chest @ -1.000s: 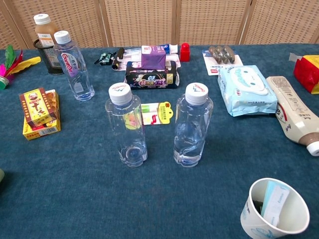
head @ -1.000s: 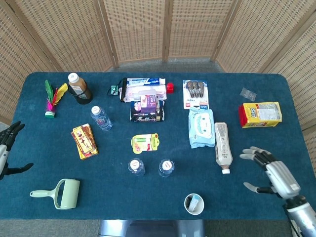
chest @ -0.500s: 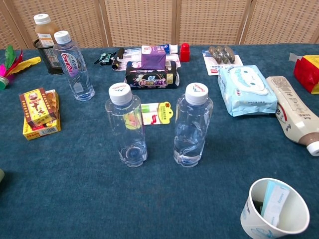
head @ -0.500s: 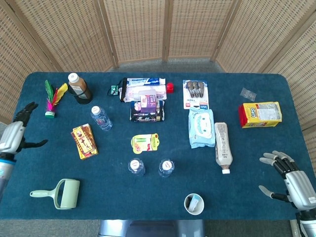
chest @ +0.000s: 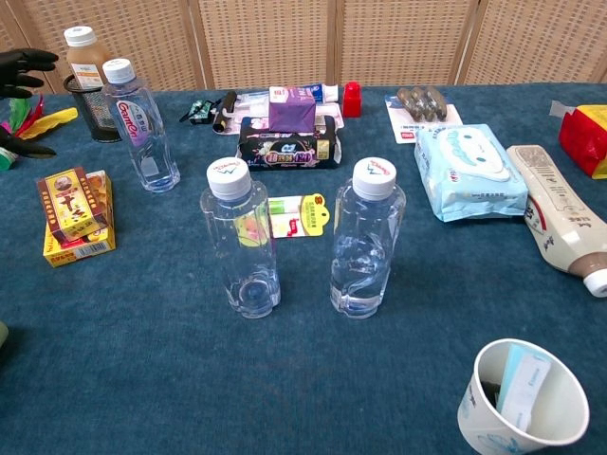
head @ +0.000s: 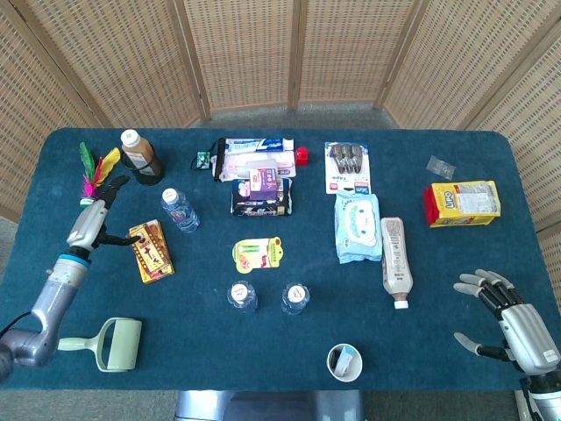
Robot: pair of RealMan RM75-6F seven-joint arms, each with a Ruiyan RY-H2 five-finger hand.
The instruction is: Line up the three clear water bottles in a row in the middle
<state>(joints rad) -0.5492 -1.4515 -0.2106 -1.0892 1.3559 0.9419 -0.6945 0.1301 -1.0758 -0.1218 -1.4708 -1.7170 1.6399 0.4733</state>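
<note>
Near the table's middle, two clear plastic bottles with white caps (chest: 244, 237) (chest: 367, 237) stand side by side. We judge two placed, one left: the third clear bottle (head: 179, 210) stands far-left. Our left hand (head: 95, 215) is spread beside it; right hand (head: 508, 317) spread, empty.

Left edge: lint roller (head: 107, 343); card box (head: 150, 250); feather shuttlecock (head: 91, 175)
Back: brown bottle (head: 137, 150) in mesh cup
Right: wipes pack (head: 358, 227); yellow box (head: 463, 203)
Front: paper cup (chest: 524, 396)
</note>
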